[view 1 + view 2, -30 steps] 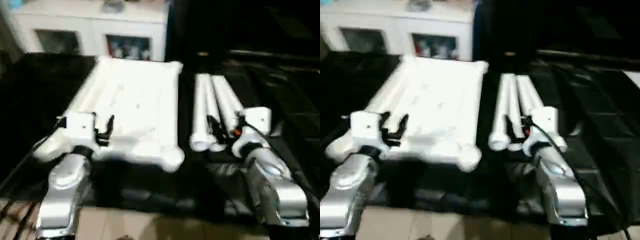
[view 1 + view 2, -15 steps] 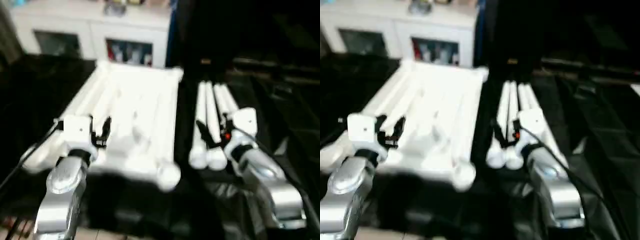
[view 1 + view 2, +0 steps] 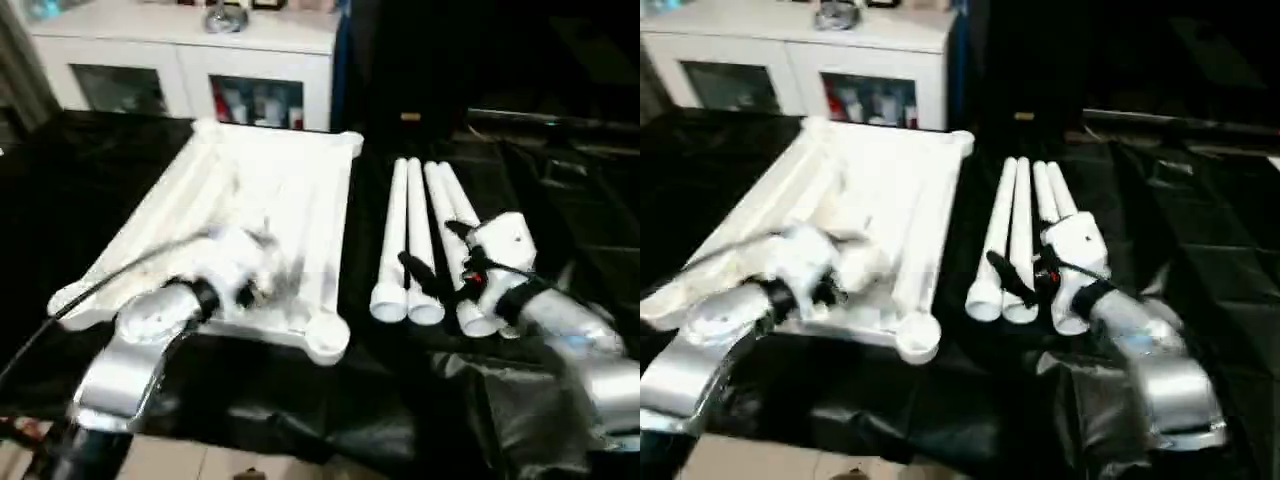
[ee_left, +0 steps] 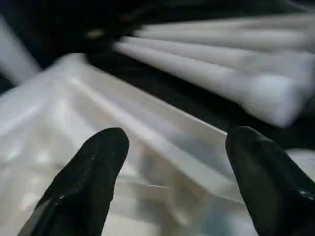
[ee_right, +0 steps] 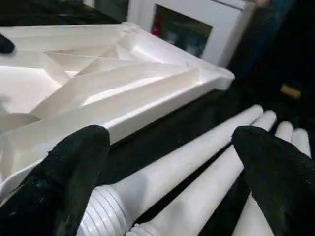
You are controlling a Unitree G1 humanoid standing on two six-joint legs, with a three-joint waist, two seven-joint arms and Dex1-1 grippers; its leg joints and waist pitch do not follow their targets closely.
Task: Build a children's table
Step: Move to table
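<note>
Black-draped table (image 3: 90, 170): left gripper (image 4: 170, 162) now turned inward over tabletop (image 3: 270, 190), both jaws wide.

A surface (image 3: 90, 180) draped in black cloth carries everything. The white tabletop (image 3: 270, 200) lies on it with its ribbed underside up, directly beneath the left gripper (image 4: 172, 162), whose fingers stand spread above the ribs. Four white tubular legs (image 3: 420, 240) lie side by side on the cloth just beside the tabletop, under the wide-spread right gripper (image 3: 440, 262). The cloth bunches into folds (image 3: 480, 400) at the near edge, behind the right gripper.
</note>
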